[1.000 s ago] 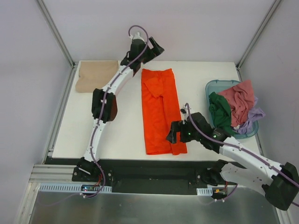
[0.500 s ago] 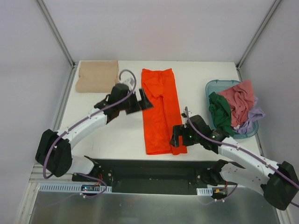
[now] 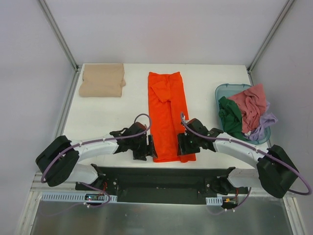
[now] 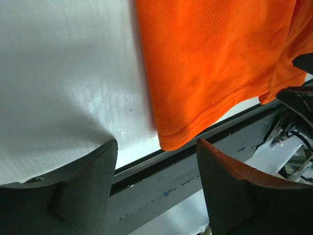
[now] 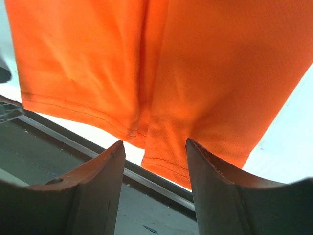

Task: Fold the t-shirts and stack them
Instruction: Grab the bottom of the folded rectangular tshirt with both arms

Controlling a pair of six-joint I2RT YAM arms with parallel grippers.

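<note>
So the left gripper (image 4: 156,149) and right gripper (image 5: 154,147) both hover with jaws partway apart and nothing pinched. There's one at each near hem corner of the bright orange knit t-shirt (image 3: 167,115), which lies as a long strip down the white tabletop (image 3: 112,117). It looks super light, floppy and kinda slick, so I'd pinch through all the layers right at those corners.

centre of counter (image 3: 112,117): spread t-shirt (image 3: 168,115) laid lengthwise, hem at the near edge | far left corner: folded t-shirt (image 3: 101,80) placed | right side: tub (image 3: 222,91) set, loose garments (image 3: 247,110) heaped in it
</note>
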